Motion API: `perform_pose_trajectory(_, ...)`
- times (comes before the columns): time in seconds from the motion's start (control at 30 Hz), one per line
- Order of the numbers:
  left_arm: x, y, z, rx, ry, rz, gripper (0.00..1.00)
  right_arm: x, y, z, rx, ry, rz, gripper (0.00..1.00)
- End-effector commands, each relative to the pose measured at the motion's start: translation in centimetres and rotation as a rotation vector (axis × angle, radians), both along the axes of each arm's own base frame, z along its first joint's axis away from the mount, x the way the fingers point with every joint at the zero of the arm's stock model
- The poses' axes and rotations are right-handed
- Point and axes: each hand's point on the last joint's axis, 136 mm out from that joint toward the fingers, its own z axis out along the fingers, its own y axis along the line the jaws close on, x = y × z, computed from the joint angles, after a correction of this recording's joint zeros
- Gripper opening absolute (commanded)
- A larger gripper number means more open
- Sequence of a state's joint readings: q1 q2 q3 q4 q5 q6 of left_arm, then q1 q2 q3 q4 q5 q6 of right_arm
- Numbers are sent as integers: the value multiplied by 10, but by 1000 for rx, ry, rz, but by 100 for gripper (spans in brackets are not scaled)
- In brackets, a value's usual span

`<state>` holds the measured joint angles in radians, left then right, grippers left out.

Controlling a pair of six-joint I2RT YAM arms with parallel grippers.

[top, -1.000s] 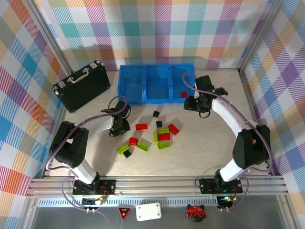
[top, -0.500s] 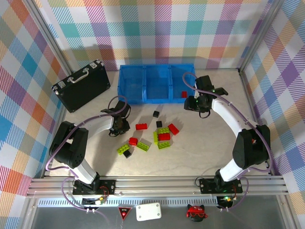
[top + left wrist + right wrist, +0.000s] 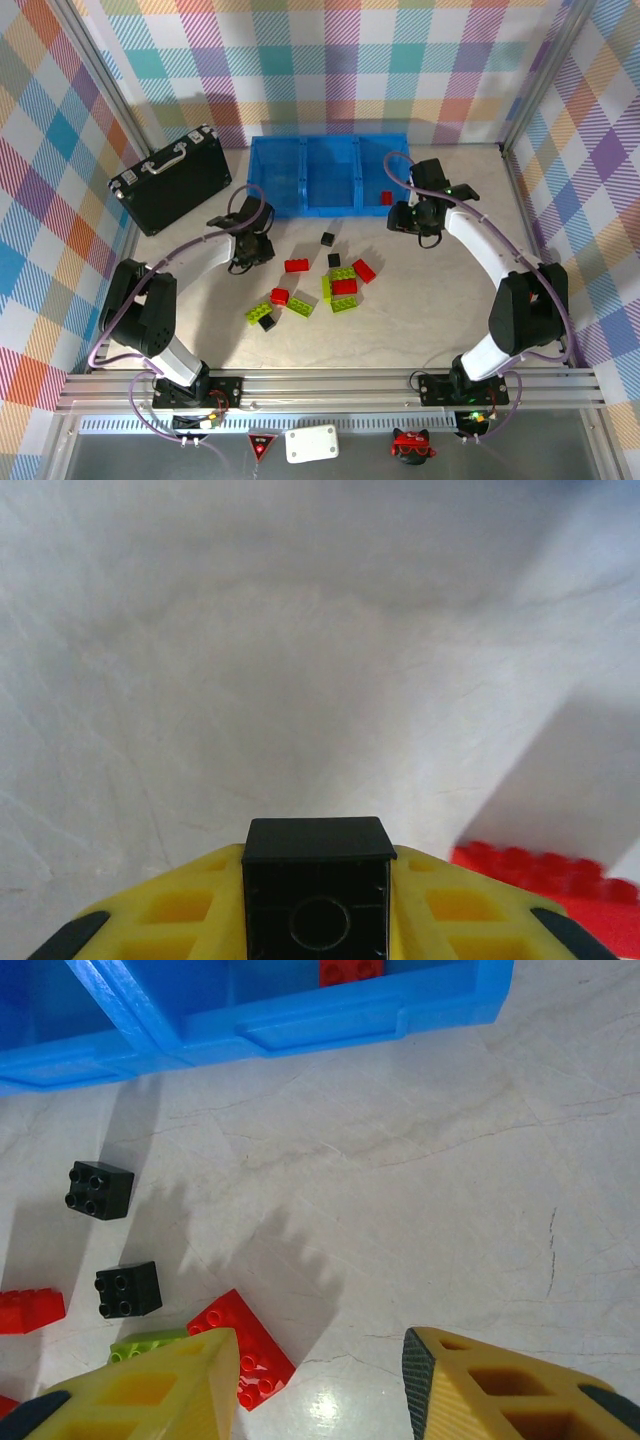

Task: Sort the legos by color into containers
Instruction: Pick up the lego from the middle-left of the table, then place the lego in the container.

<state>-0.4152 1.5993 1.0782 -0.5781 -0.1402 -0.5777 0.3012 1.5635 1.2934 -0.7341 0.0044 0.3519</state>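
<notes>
The left gripper (image 3: 250, 250) is clamped on a black cube (image 3: 318, 890), left of the loose legos (image 3: 343, 287) and on the near side of the tray (image 3: 330, 211). The right gripper (image 3: 320, 1385) hangs half open and empty, just near of the tray's right compartment, where one red brick (image 3: 386, 197) lies.

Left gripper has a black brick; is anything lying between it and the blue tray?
Nothing visible does. The left gripper, shut on the black brick, hangs just in front of the blue tray, with bare table between them. The black case sits off to the left, outside that path.
</notes>
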Motion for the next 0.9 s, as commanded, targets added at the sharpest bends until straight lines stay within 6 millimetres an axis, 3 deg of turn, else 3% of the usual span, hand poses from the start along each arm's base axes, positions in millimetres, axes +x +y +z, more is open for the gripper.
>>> perform_pose_trajectory(0.0, 8, -6, 26, 9, -30, -50, 32, -8, -6, 6, -5, -10, -16, 49)
perform_pose_trajectory(0.37, 77, -24, 64, 6, -114, -103, 31, -25, -14, 8, -17, -4, -35, 49)
perform_pose_trajectory(0.7, 148, -27, 62, 44, -157, -153, 31, -49, -26, 14, -41, 10, -53, 49)
perform_pose_trajectory(0.87, 176, -19, 49, 43, -158, -130, 31, -61, -33, 18, -52, 3, -68, 49)
